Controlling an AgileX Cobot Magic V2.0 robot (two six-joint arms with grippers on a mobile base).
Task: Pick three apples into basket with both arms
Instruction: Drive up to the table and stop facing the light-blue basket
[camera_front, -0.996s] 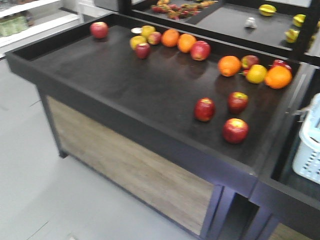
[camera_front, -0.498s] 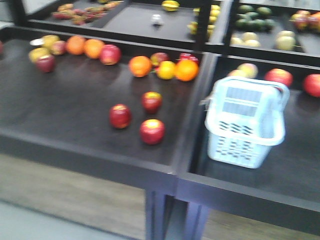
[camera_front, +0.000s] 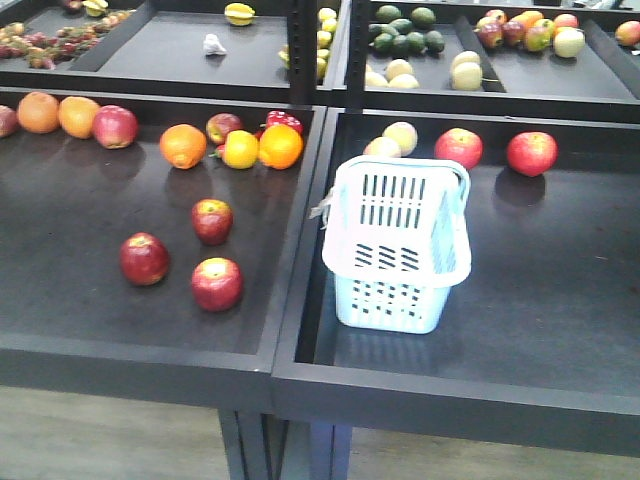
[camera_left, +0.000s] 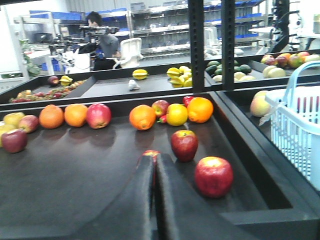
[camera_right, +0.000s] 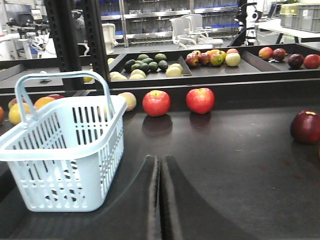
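Three apples (camera_front: 212, 220): lie loose in a triangle on the left tray of the black desk (camera_front: 70, 210), apart from one another, in front of a row of oranges (camera_front: 183, 145) at the tray's back edge.

Basket (camera_front: 390, 295): stands upright in the adjoining right tray, just across the divider from the apples, one hoop handle raised.

Left claw (camera_left: 154, 159): clenched, fingers pressed together on nothing, in front of the left tray. Partly hides one apple, the other two ahead to its right.

Right claw (camera_right: 160, 161): likewise clenched on nothing, in front of the right tray, basket close on its left.
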